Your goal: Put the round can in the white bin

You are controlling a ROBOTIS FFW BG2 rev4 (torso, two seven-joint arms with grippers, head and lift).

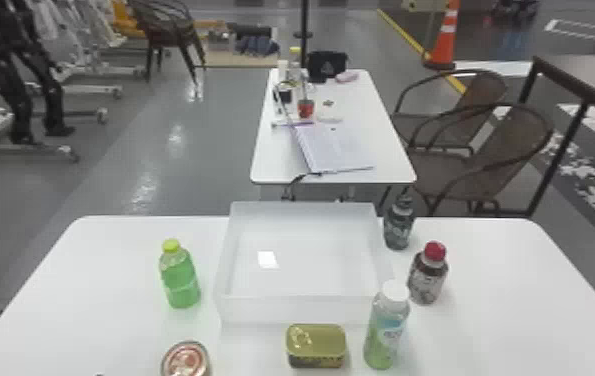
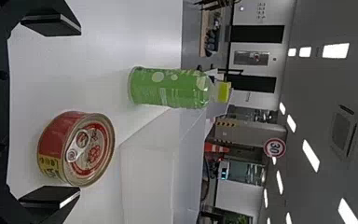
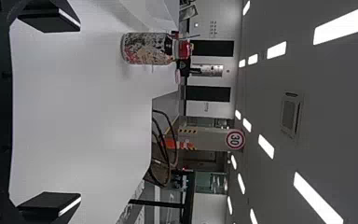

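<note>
Plainly, the round can (image 1: 186, 361) is squat; red-sided; its top ring-pulled.

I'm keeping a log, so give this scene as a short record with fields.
round can: on the table, lid up
white bin: on the table, round can outside
left gripper: open, short of the round can
right gripper: open, holding nothing
left of white bin: green bottle
right of white bin: red-capped bottle, dark bottle
in front of white bin: rectangular tin, white-capped bottle
</note>
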